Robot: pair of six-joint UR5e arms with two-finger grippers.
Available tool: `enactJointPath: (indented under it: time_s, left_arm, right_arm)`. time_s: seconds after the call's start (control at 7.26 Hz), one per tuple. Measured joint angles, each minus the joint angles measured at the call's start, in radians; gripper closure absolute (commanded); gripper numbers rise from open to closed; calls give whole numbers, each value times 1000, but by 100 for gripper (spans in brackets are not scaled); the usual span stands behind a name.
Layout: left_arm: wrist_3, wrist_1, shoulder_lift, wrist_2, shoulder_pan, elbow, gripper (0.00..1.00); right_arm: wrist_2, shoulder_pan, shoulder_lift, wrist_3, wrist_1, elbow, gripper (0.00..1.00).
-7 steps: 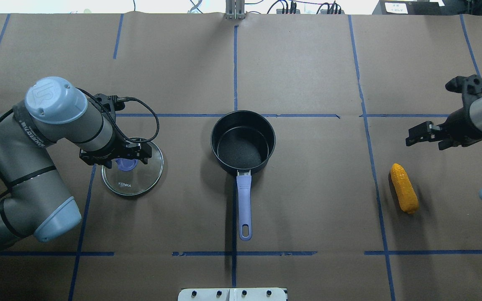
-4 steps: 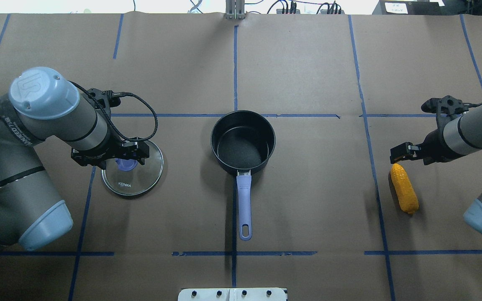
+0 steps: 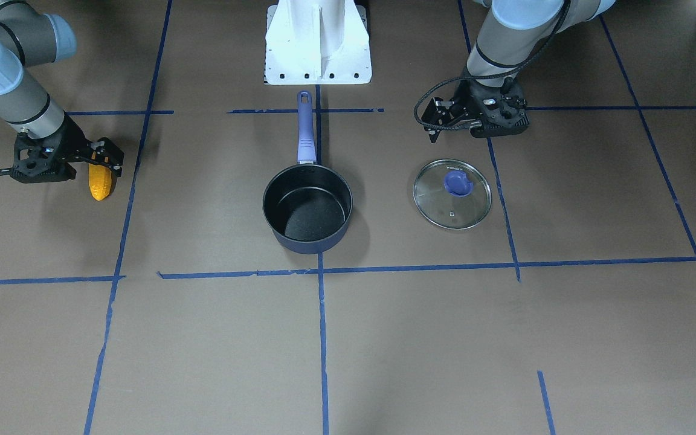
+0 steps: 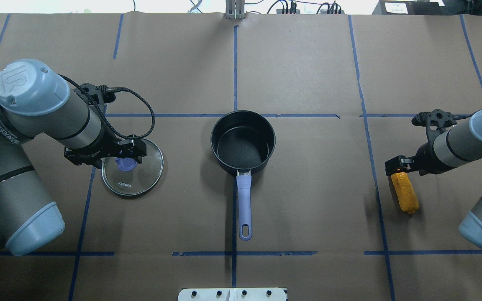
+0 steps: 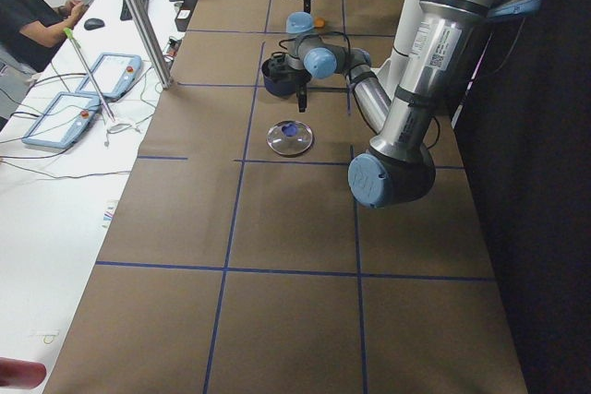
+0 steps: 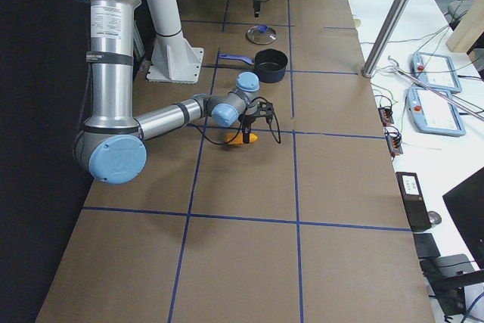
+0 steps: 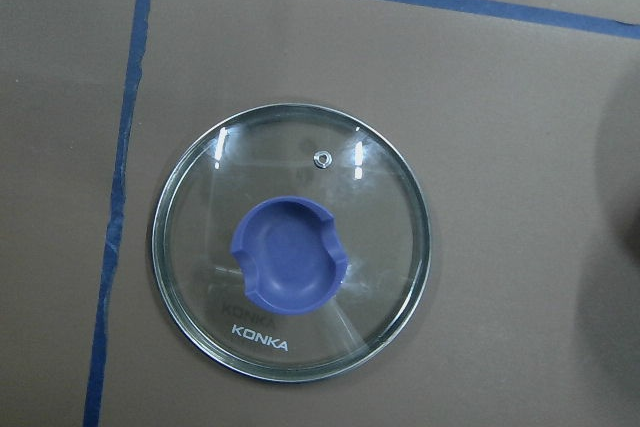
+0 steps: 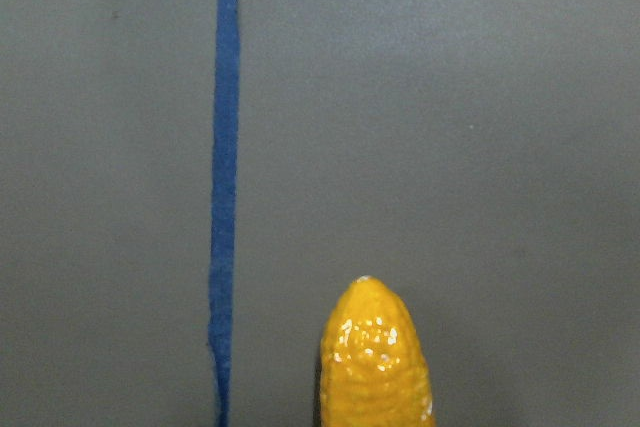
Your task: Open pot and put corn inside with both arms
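- Pot: uncovered and empty, upright at the middle of the paper-covered table, lavender handle pointing toward the robot's base
- Glass lid: flat on the table on the robot's left of the pot, apart from it, purple knob up
- Corn: lying on the table well to the robot's right of the pot, just beside a blue tape line
- Right gripper: pointing down just over the corn, jaws appearing parted
- Left gripper: above the lid, clear of the knob; its jaws are spread wide
- White base plate: at the far table edge
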Motion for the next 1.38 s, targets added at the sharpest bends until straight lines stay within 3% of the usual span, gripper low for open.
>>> enactJointPath:
  time_s: [0.28, 0.41, 0.55, 0.83, 1.38]
  left_arm:
    - [0, 1, 0, 1, -1, -17, 0]
    - [0, 1, 0, 2, -2, -20, 0]
    - [0, 0, 1, 1, -2, -22, 0]
    - [0, 0, 1, -1, -4, -33, 0]
    - [19, 21, 9, -13, -48, -68, 0]
  right_arm:
    - [0, -17, -17, 0, -3, -3, 18]
    - [0, -22, -24, 1, -3, -4, 64]
    - [1, -25, -28, 0, -4, -6, 88]
    - [2, -29, -29, -1, -5, -10, 97]
    - [5, -8, -22, -3, -9, 36, 98]
